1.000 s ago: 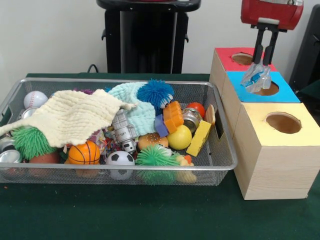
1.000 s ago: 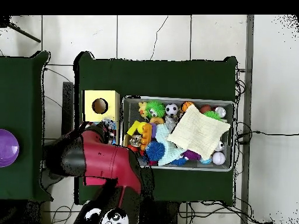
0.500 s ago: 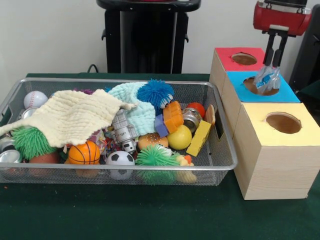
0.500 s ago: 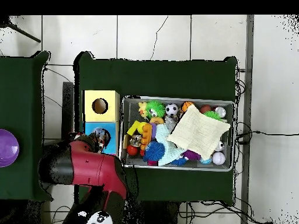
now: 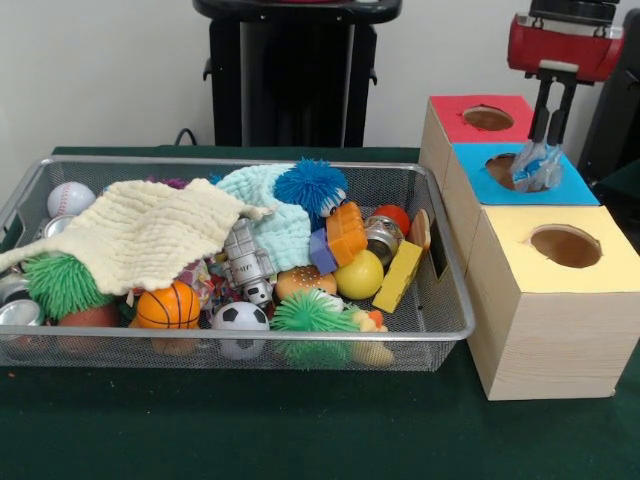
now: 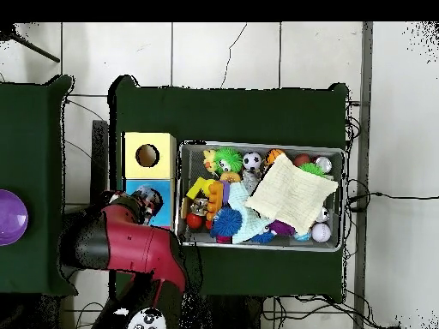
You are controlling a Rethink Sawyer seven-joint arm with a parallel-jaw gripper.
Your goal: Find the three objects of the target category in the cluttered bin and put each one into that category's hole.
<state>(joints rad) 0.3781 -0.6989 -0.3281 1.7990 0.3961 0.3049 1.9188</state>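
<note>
My gripper [image 5: 542, 148] hangs over the blue-topped box [image 5: 570, 188], shut on a crumpled piece of clear, bluish plastic [image 5: 537, 172]. The plastic sits at the right edge of the blue box's hole [image 5: 506, 169], touching or nearly touching the top. From above, the gripper [image 6: 147, 199] and the plastic show over the blue box [image 6: 163, 214], with the red arm [image 6: 129, 244] covering only the lower-left part of that box. The wire mesh bin [image 5: 250, 340] holds many toys under a cream cloth [image 5: 150, 232].
A red-topped box [image 5: 455, 118] stands behind the blue one and a yellow-topped box [image 5: 520, 240] in front, each with a round hole. The bin [image 6: 257, 146] lies close beside the boxes. A purple disc [image 6: 10, 216] rests on a side table.
The gripper has carried the plastic rightward across the blue box, from the near left of its hole to the hole's right edge, and slowed to a near stop.
</note>
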